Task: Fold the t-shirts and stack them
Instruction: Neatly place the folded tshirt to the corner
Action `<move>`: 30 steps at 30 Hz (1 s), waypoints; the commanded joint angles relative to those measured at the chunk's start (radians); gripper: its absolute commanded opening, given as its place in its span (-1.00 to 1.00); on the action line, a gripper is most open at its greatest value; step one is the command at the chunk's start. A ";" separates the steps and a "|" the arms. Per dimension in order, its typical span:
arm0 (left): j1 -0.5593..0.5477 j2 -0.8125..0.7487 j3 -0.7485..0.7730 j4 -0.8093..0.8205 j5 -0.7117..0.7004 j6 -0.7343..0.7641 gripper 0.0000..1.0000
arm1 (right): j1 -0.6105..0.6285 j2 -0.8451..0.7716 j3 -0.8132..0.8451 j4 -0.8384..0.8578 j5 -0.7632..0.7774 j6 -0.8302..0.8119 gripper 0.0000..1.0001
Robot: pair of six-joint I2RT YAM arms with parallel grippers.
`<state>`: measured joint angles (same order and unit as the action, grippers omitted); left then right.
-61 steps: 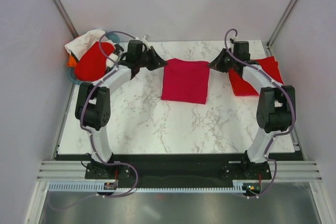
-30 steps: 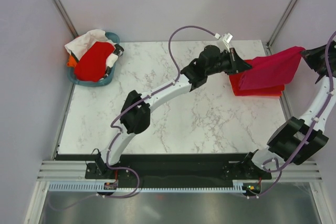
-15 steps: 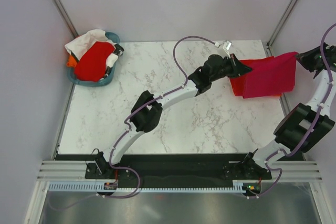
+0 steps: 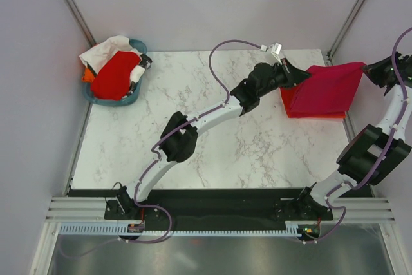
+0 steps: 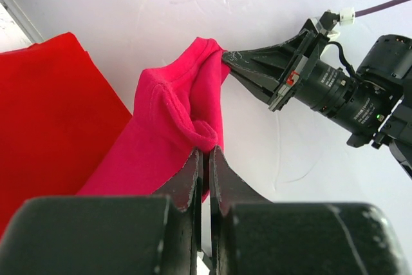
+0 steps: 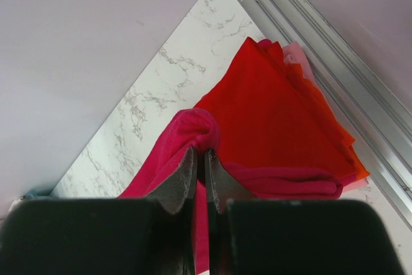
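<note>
Both my jaws pinch the crimson-pink t-shirt by its corners, draped over the red t-shirts; left arm stretched way across the table.

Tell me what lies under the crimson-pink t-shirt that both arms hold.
A stack of folded bright red t-shirts lies on the table beneath the crimson-pink t-shirt. The pink cloth hides most of it, so their number cannot be counted.

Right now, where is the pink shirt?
In the top view the pink shirt hangs at the far right of the table, held between the left hand and right hand, over the red stack.
</note>
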<state>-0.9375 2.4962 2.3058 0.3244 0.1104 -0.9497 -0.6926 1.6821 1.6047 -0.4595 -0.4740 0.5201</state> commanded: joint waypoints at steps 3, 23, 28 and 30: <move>0.011 0.044 0.081 0.065 -0.031 -0.038 -0.95 | -0.030 0.056 0.021 0.054 0.049 0.058 -1.00; 0.048 0.141 0.109 0.117 -0.094 -0.116 -0.95 | 0.041 0.186 0.109 0.108 0.075 0.087 -1.00; 0.062 0.182 0.119 0.143 -0.161 -0.146 -0.95 | 0.061 0.244 0.146 0.127 0.080 0.096 -1.00; 0.068 0.213 0.138 0.154 -0.176 -0.167 -0.96 | 0.074 0.278 0.165 0.139 0.087 0.100 -1.00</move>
<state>-0.8806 2.6678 2.3806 0.4057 0.0071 -1.0595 -0.5972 1.8870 1.7210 -0.3737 -0.4671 0.5480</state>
